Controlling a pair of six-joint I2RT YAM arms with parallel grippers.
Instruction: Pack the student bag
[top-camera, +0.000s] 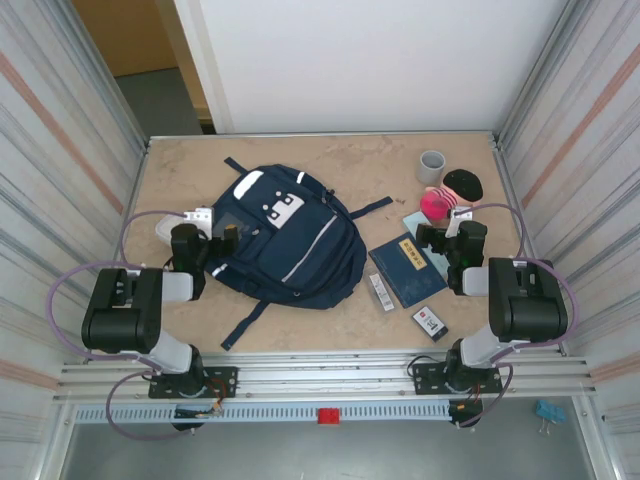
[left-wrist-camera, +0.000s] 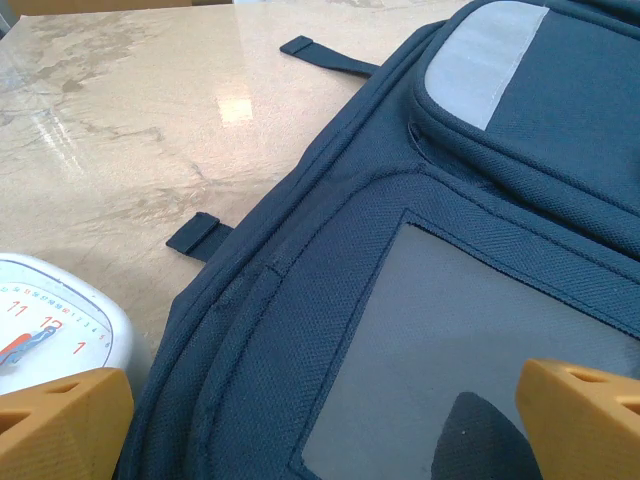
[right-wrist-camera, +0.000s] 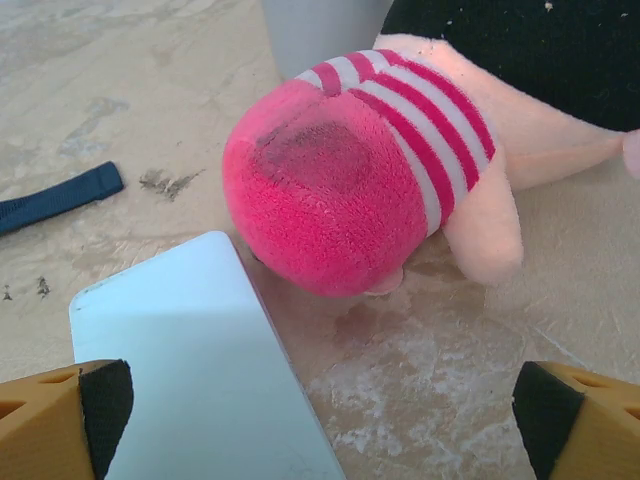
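Left claw (left-wrist-camera: 320, 425) is spread wide with nothing in it, orange fingertips (left-wrist-camera: 60, 420) low over the left side of the bag (left-wrist-camera: 300, 330), right above a grey panel (left-wrist-camera: 480, 340) on its front. Just off the left fingertip a white dial (left-wrist-camera: 40, 320) with red numbers sits on the table (left-wrist-camera: 150, 120), right beside the bag's edge.

From up top the bag lies flat, middle-left of the table, one strap trailing toward the near edge and another out to the right, and the left claw sits at its left side.

Right claw (right-wrist-camera: 320, 420) is also wide apart and empty. It hangs over a pale blue card (right-wrist-camera: 200, 350) and bare table, with a pink plush (right-wrist-camera: 340, 190) in a striped top just ahead of it. A grey cup (top-camera: 431, 165) lies beyond the plush. The bag is well off to this claw's left, with a dark blue book (top-camera: 408, 268) lying between them, a bit nearer the arms. One strap end (right-wrist-camera: 60, 195) of the bag reaches toward the card.
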